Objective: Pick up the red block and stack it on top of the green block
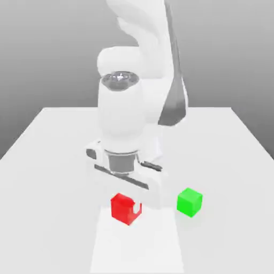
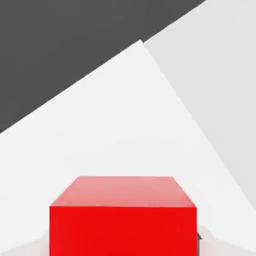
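1. Red block (image 1: 122,210): it sits between the fingers of the gripper (image 1: 127,206), low over the pale strip (image 1: 136,249) on the table (image 1: 230,235). Whether its underside touches that surface or is just clear of it, I cannot tell.
2. The claw is clenched on the red block, one finger pad to either side. Gripping opposite faces makes sense here: it should keep the block level and leave its underside free to land on another block.
3. The hand is turned at an angle to the table's edges, probably to match the way the block's sides face, so that the pads meet them flat rather than on corners.
4. The green block (image 1: 189,202) stands upright on the table, apart from the red one, toward the exterior view's right. Its flat top is the intended seat, and the space around it should give the fingers room to open.
5. As for containers, both blocks look solid; the green one is to serve as a support, not a holder.
6. The step in hand seems to be the grasp or the very start of the lift. Next comes raising the red block above the green one's height before moving across; too low a path could knock the support away.
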